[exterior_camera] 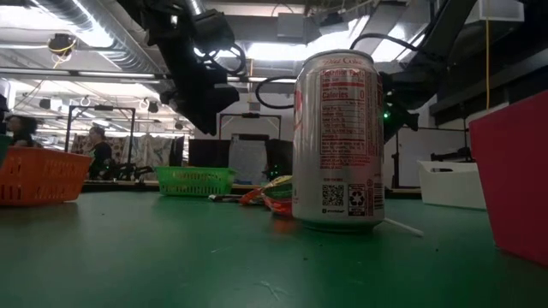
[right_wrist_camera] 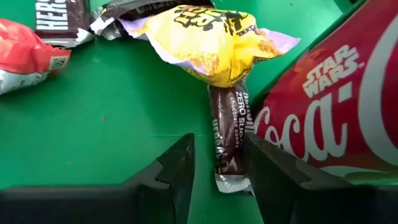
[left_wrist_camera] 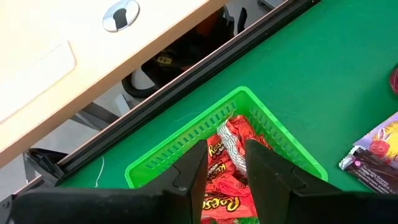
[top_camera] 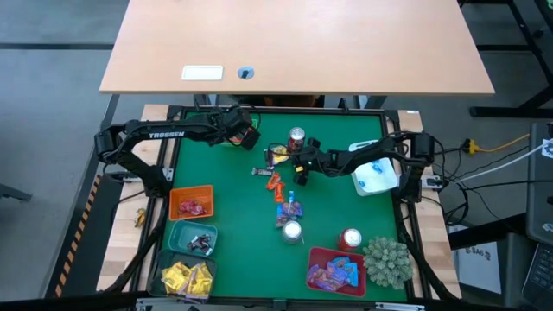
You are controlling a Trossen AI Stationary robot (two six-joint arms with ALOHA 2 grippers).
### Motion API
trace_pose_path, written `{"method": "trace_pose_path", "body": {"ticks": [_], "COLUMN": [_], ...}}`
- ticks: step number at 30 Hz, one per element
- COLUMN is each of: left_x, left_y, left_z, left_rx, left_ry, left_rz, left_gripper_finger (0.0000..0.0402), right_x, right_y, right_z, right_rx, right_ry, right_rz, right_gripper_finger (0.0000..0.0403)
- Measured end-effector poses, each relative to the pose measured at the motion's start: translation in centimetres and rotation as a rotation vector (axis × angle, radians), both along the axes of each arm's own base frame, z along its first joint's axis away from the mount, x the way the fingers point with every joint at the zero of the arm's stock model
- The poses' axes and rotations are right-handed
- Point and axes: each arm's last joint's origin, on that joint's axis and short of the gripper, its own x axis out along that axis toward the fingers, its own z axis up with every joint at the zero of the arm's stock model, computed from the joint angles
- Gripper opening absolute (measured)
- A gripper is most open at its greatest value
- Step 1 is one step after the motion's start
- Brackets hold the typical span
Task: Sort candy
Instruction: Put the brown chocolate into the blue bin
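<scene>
My left gripper [left_wrist_camera: 225,167] hangs open over a bright green basket [left_wrist_camera: 186,132] of orange-red packets [left_wrist_camera: 227,186] near the table's far left; in the high view it is my left gripper [top_camera: 244,134]. My right gripper [top_camera: 302,168] is open and low over the table's middle. Its fingers stand on either side of one end of a dark brown candy bar [right_wrist_camera: 229,134] lying flat on the green mat. A yellow packet [right_wrist_camera: 211,40] lies over the bar's other end. More loose candy [top_camera: 278,183] lies nearby, blue and purple packets [top_camera: 289,210] among it.
A red drink can [right_wrist_camera: 336,106] stands right beside my right gripper. Two more cans [top_camera: 292,231] [top_camera: 350,238] stand nearer. Orange [top_camera: 190,203], dark green [top_camera: 194,239], yellow-filled [top_camera: 186,278] and red [top_camera: 335,269] baskets line the near side, beside a spiky plant [top_camera: 386,261]. A white tub [top_camera: 376,177] sits at the right.
</scene>
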Motion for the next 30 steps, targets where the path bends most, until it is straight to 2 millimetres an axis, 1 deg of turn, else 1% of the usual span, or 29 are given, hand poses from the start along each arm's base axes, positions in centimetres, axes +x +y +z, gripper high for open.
{"method": "trace_pose_path", "body": {"ticks": [2,4,10,12,17,20,23,26,30], "left_x": [0.0,0.0,0.2,0.3,0.5,0.7,1.0,1.6,2.5], "left_y": [0.0,0.0,-0.3,-0.4,-0.7,-1.0,-1.6,-2.5,-3.9], "left_z": [0.0,0.0,-0.1,-0.2,-0.3,-0.3,-0.3,-0.2,0.1], "left_rx": [-0.002,-0.001,-0.060,-0.098,-0.195,-0.262,-0.327,-0.376,-0.386], "left_ry": [-0.002,-0.003,-0.025,-0.041,-0.085,-0.115,-0.146,-0.190,-0.230], "left_rz": [0.003,0.003,-0.052,-0.082,-0.155,-0.208,-0.276,-0.353,-0.434], "left_gripper_finger": [0.0098,0.0098,0.0098,0.0098,0.0098,0.0098,0.0098,0.0098,0.0098], "right_x": [0.0,-0.1,0.0,0.0,0.0,-0.1,-0.4,-0.4,-0.3], "right_y": [-0.2,-0.2,-0.2,-0.1,-0.1,-0.1,0.1,0.2,0.4], "right_z": [-0.1,-0.1,-0.1,-0.1,-0.1,0.2,0.8,1.9,3.5], "right_rx": [0.018,0.033,0.037,0.037,0.040,0.058,0.087,0.105,0.137], "right_ry": [-0.004,-0.007,-0.009,-0.008,-0.008,-0.013,-0.020,-0.056,-0.129], "right_rz": [-0.015,-0.008,-0.001,-0.001,0.001,0.019,0.048,0.076,0.119], "right_gripper_finger": [0.0132,0.0113,0.0028,0.0010,0.0022,0.0016,0.0005,0.0009,0.0004]}}
